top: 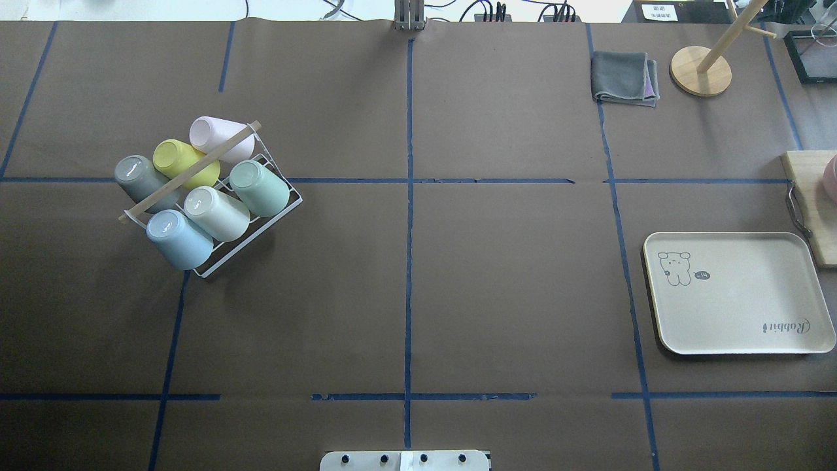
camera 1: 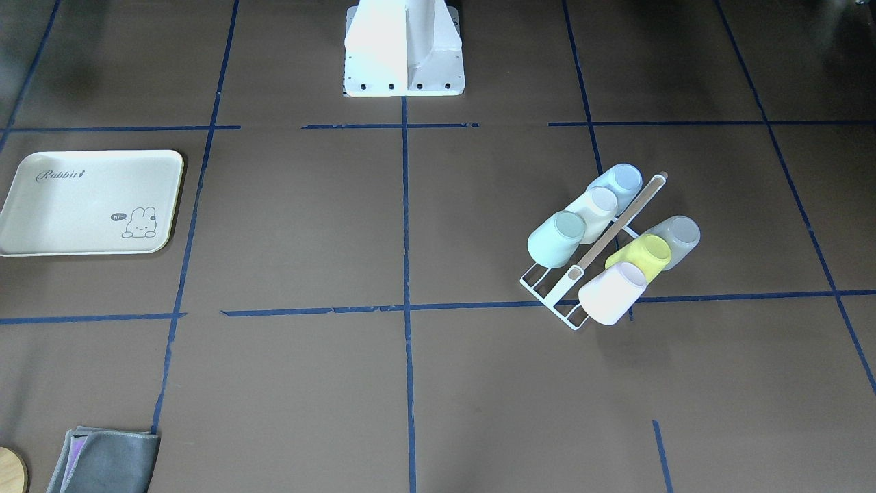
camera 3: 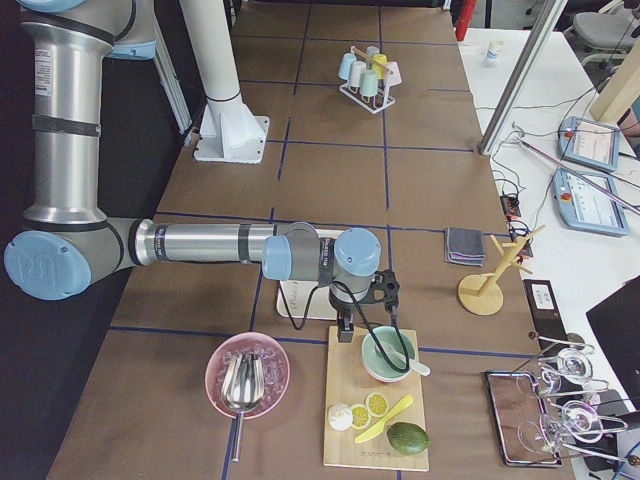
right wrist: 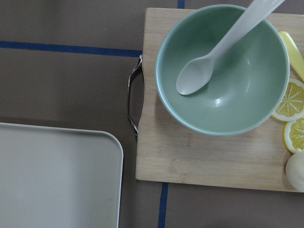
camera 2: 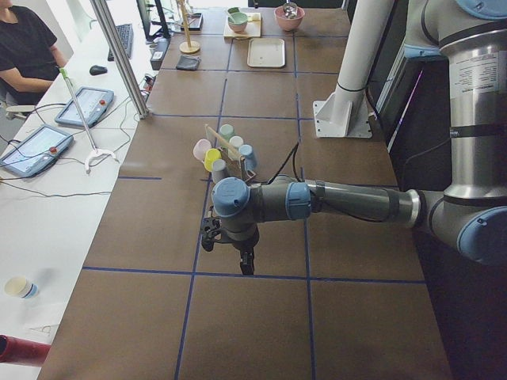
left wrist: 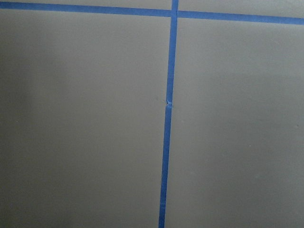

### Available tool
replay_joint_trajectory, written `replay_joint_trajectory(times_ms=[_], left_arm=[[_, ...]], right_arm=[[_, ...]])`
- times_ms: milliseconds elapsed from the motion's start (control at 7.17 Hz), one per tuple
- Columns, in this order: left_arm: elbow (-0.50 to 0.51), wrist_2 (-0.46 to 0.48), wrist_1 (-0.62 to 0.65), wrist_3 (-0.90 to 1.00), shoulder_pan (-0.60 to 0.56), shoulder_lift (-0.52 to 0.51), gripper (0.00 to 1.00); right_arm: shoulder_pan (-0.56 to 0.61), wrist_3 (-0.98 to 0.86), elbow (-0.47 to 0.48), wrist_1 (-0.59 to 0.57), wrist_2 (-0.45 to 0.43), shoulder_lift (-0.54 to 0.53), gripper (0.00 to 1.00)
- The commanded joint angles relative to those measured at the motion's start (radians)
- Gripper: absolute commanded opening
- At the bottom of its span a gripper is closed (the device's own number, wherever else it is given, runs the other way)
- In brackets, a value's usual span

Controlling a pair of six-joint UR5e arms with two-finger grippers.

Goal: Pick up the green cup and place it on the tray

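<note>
Fingers on left gripper [camera 2: 230, 255], right gripper [camera 3: 350, 325]: both open. Green cup [top: 259, 188] sits in rack [top: 196, 167], tray [top: 739, 294] well apart; nothing done yet.

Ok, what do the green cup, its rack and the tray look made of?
Green cup: probably matte plastic, no glare, opaque. Rack: thin white-coated wire, apparently metal, with a bare wood handle. Tray: smooth cream plastic or melamine; can't tell which.

Crossing blue tape lines [left wrist: 167, 118] on brown tabletop [left wrist: 76, 123]
</note>
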Motion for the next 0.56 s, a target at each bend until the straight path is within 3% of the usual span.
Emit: replay_joint_trajectory(times_ms=[0,418], left_arm=[[-0.009,0.002,-0.004,-0.008,0.002,0.000,1.00],[-0.010,0.008,-0.007,-0.006,0.003,0.003,1.00]], right_arm=[[0.000,0.000,0.001,0.000,0.002,-0.001,1.00],[-0.002,-0.006,0.009,0.014,0.005,-0.024,1.00]])
